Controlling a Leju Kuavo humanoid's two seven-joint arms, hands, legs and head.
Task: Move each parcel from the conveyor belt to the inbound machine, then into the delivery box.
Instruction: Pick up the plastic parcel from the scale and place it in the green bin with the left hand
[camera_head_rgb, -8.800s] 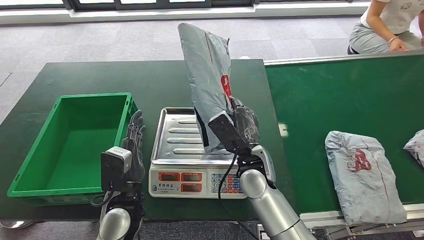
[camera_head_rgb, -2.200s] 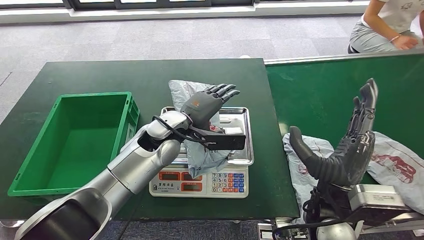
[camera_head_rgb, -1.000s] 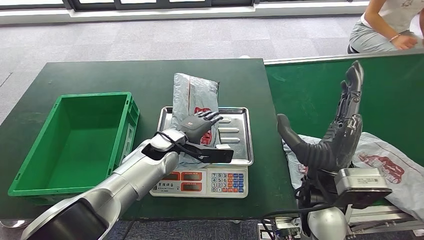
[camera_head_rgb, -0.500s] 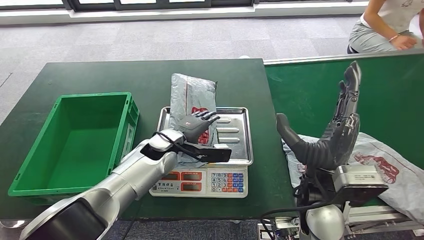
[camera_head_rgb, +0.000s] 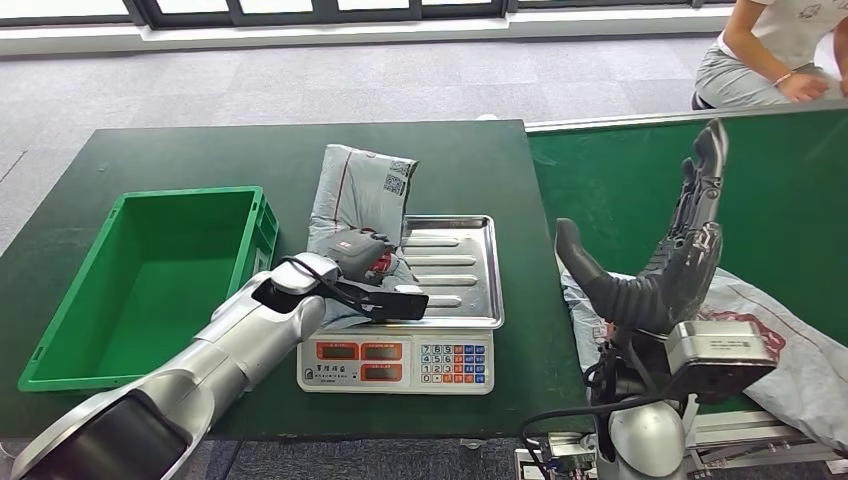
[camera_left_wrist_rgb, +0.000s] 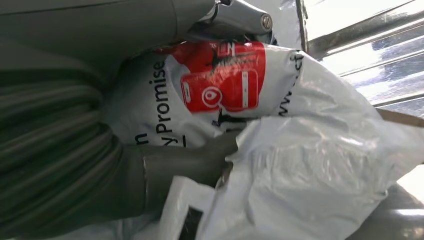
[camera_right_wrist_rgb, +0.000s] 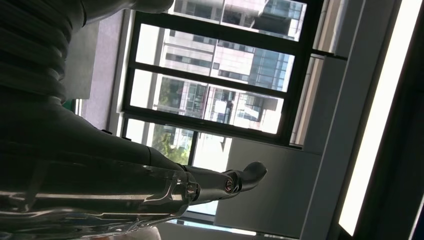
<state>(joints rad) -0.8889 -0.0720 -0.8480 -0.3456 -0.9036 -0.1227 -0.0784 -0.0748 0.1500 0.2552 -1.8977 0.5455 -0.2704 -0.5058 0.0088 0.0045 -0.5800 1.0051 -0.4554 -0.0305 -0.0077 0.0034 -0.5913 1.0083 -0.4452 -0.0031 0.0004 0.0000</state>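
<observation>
Left hand (camera_head_rgb: 362, 252) grips the grey parcel (camera_head_rgb: 352, 205), fingers dug into the plastic by its red label (camera_left_wrist_rgb: 223, 83). The parcel lies half on the scale's steel tray (camera_head_rgb: 462, 270), its far end out over the dark green table (camera_head_rgb: 200, 155), beside the green delivery box (camera_head_rgb: 60, 300). Right hand (camera_head_rgb: 672, 262) is raised with fingers spread wide, holding nothing, above another grey parcel (camera_head_rgb: 790, 350) on the conveyor belt (camera_head_rgb: 620, 180).

Left hand (camera_head_rgb: 362, 252) fingers buried in parcel (camera_head_rgb: 355, 200) folds; conveyor parcel (camera_head_rgb: 790, 350) cut by frame edge
</observation>
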